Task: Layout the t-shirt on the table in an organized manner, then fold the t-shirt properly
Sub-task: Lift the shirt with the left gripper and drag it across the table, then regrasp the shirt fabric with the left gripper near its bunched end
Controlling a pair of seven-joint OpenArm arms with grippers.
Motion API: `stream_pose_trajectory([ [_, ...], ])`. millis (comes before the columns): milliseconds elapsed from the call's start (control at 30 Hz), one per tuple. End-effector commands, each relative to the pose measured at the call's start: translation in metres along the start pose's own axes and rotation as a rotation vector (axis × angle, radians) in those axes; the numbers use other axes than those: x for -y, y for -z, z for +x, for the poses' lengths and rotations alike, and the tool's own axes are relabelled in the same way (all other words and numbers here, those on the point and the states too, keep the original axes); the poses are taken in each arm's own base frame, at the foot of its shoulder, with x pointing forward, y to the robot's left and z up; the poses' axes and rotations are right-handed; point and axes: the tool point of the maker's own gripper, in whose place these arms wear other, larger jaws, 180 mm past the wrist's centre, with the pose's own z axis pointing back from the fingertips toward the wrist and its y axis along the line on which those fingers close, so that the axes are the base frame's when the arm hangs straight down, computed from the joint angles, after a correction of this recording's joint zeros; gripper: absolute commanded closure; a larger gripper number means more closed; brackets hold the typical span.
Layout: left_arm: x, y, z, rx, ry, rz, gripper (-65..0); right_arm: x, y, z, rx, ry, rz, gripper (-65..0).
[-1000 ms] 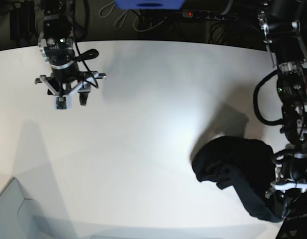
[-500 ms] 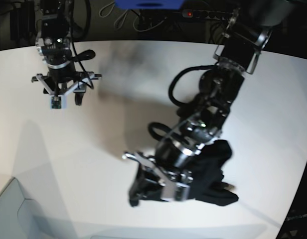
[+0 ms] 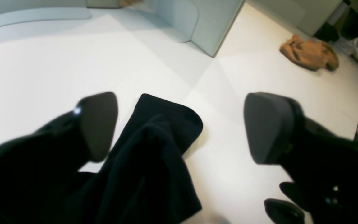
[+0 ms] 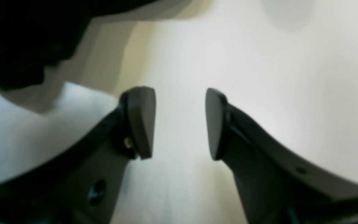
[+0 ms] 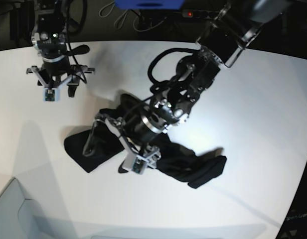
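Observation:
The black t-shirt [image 5: 193,167] lies stretched in a crumpled band across the middle of the white table [image 5: 253,99]. Its left end [image 5: 76,147] reaches toward the table's front left. My left gripper [image 5: 106,149] hovers over that end. In the left wrist view my left gripper [image 3: 182,127] is wide open. A fold of the t-shirt [image 3: 154,149] lies between the fingers [image 3: 98,124], and neither pad grips it. At the far left of the table my right gripper [image 5: 56,92] hangs apart from the shirt. The right wrist view shows my right gripper [image 4: 179,123] open, with only bare table [image 4: 259,77] beneath.
A blue object [image 5: 148,4] and a power strip with a red light [image 5: 189,14] sit beyond the table's far edge. On the table, the left wrist view shows pale grey panels [image 3: 197,21] and a tan cloth heap [image 3: 309,54]. The curved table edge [image 5: 9,186] runs at front left.
My left arm swung from the right edge to the table's middle with the t-shirt, then opened and let it go. The shirt now lies spread out. My right arm shifted slightly up-left.

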Motion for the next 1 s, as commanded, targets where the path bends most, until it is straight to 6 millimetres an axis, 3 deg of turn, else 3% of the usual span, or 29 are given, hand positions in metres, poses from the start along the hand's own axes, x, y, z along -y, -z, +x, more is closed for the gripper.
stream_pose_trajectory([
  [0, -0.017, -0.002, 0.034, 0.094, 0.014, 0.039, -65.0, 0.002, -0.002, 0.013, 0.049, -0.002, -0.004, -27.3],
  [100, -0.067, -0.021, 0.046, 0.13, -0.01, 0.158, -65.0, 0.002, -0.001, 0.015, 0.053, -0.003, -0.004, -27.3],
  [233, -0.152, -0.07, 0.058, 0.182, -0.039, 0.376, -65.0, 0.002, -0.002, 0.014, 0.051, -0.004, -0.004, -27.3],
  [300, -0.183, -0.092, 0.059, 0.198, -0.06, 0.461, -65.0, 0.002, -0.001, 0.015, 0.053, -0.003, -0.004, -27.3],
  [400, -0.233, -0.12, 0.043, 0.179, -0.118, 0.599, -65.0, 0.002, -0.001, 0.016, 0.057, -0.002, -0.003, -27.3],
  [500, -0.273, -0.139, 0.002, 0.111, -0.208, 0.715, -65.0, 0.0, -0.001, 0.016, 0.059, -0.003, 0.003, -27.3],
  [633, -0.297, -0.142, -0.033, 0.028, -0.268, 0.775, -65.0, -0.001, 0.0, 0.019, 0.066, -0.001, 0.004, -27.3],
  [733, -0.302, -0.136, -0.051, -0.012, -0.308, 0.789, -65.0, -0.002, 0.001, 0.022, 0.07, 0.002, 0.004, -27.3],
  [967, -0.312, -0.128, -0.048, -0.022, -0.32, 0.799, -65.0, -0.002, 0.002, 0.024, 0.075, 0.003, 0.004, -27.3],
])
